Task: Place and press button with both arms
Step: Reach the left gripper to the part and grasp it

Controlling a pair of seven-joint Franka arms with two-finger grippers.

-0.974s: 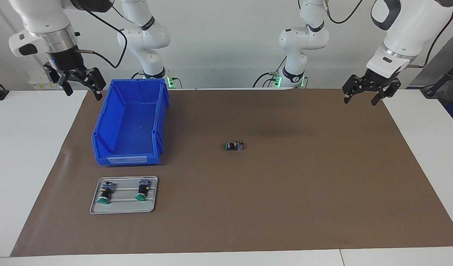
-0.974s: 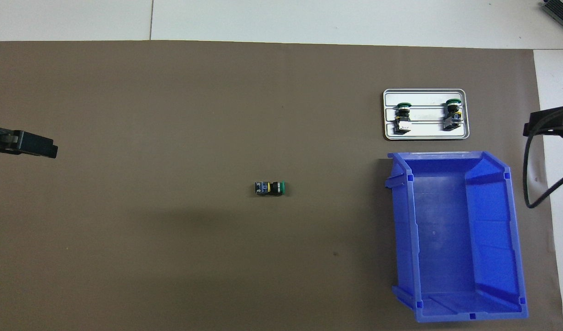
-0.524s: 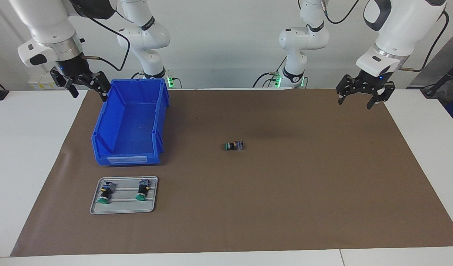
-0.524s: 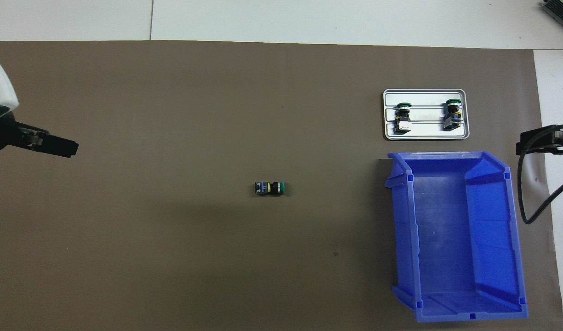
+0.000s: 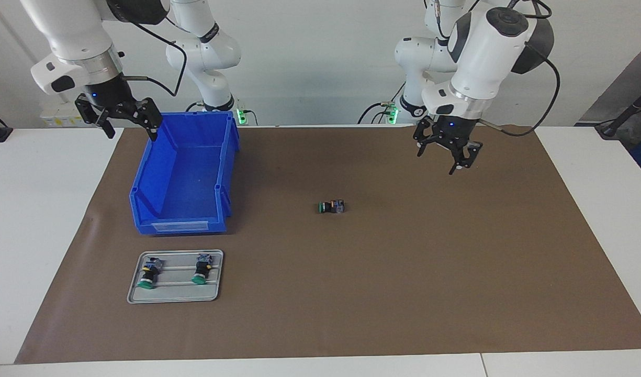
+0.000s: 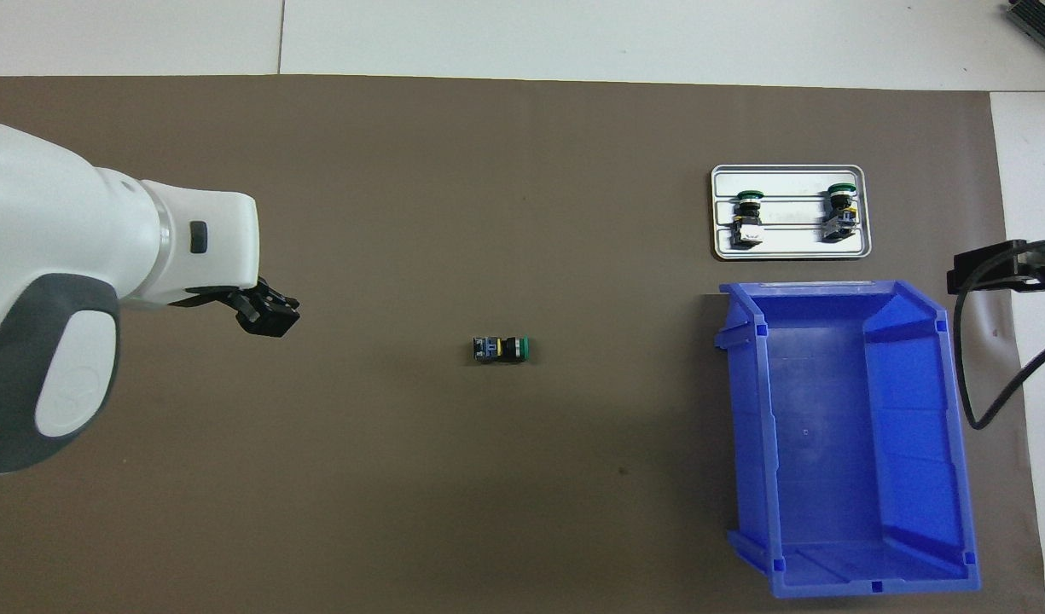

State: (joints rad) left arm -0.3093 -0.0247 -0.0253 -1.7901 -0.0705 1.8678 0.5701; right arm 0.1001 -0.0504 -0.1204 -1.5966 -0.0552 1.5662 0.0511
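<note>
green-capped button [image 5: 330, 207], blue bin [image 5: 184, 173], grey tray [image 5: 175, 298], brown mat [image 5: 404, 272].

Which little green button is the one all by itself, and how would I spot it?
Find the brown mat covering the table. Near its middle, a button lies on its side. Unlike the two buttons on the grey tray beside the blue bin, it lies alone on bare mat.

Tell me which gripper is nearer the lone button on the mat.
Left. The left gripper hangs over bare mat toward its arm's end from the button; the right gripper hangs by the blue bin's rim.
</note>
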